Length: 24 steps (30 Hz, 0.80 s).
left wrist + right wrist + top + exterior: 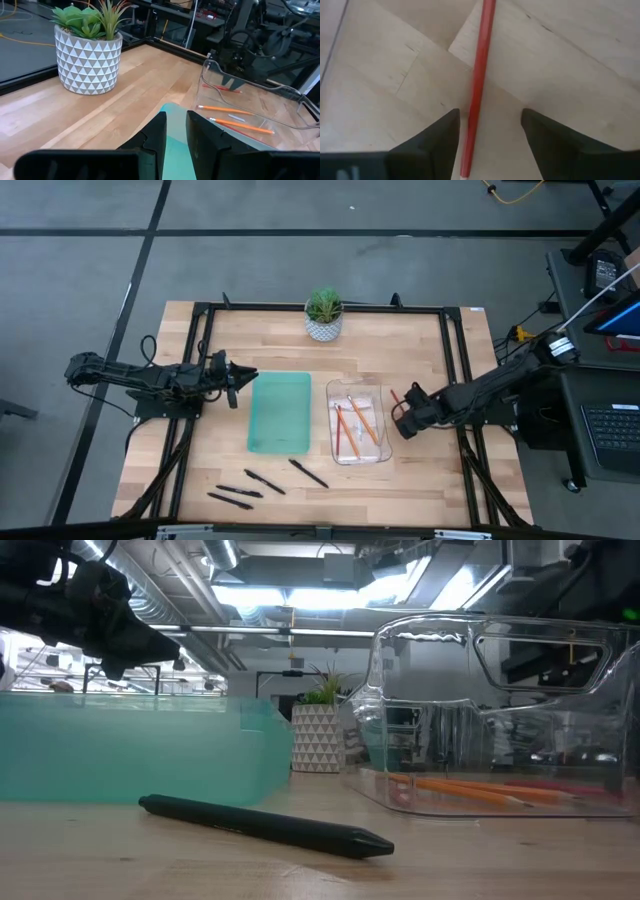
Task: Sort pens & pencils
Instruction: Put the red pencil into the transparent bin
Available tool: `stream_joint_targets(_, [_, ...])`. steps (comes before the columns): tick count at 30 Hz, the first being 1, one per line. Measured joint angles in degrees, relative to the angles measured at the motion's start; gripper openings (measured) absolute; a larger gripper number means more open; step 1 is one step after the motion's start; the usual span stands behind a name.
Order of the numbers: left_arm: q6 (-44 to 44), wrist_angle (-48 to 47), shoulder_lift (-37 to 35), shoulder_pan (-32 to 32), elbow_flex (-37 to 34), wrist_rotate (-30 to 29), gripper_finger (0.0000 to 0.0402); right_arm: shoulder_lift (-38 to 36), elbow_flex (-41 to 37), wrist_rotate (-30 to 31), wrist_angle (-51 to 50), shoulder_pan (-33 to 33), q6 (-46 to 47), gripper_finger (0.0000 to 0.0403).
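Observation:
Several black pens (265, 481) lie flat on the table near its near edge; one pen (265, 825) fills the low view. Two orange pencils (362, 420) lie inside the clear tray (331, 420). A red pencil (394, 395) lies flat on the wood just right of that tray. My right gripper (400, 420) is low over it and open, with the red pencil (479, 85) between its fingers, closer to one of them. My left gripper (238, 380) hovers at the far left corner of the green tray (280, 412), fingers a narrow gap apart (176, 130).
A potted plant (323, 315) stands at the middle of the far edge, behind both trays. The green tray (130, 750) shows nothing inside it. A black frame runs along the table's edges. Bare wood lies left of the green tray and right of the red pencil.

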Motion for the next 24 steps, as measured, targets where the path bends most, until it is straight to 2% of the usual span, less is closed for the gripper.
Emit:
stream_joint_targets(10, [0.00,0.04,-0.02,0.01,0.00,-0.10,0.0069,0.75,1.11,0.43,-2.72,-0.56,-1.73,0.0220])
stream_joint_targets(15, [0.00,0.02,0.00,0.02,-0.01,-0.10,0.0069,1.10,1.17,-0.10,-3.32,-0.57,-3.83,0.0204])
stream_joint_targets(20, [0.04,0.02,-0.02,0.02,0.00,-0.10,0.0069,1.10,1.17,-1.60,-3.58,-0.68,-3.64,0.0167])
stream_joint_targets(24, [0.04,0.00,0.00,0.02,0.00,-0.10,0.0069,1.10,1.17,-1.34,-4.25,-0.98,-3.57,0.0112])
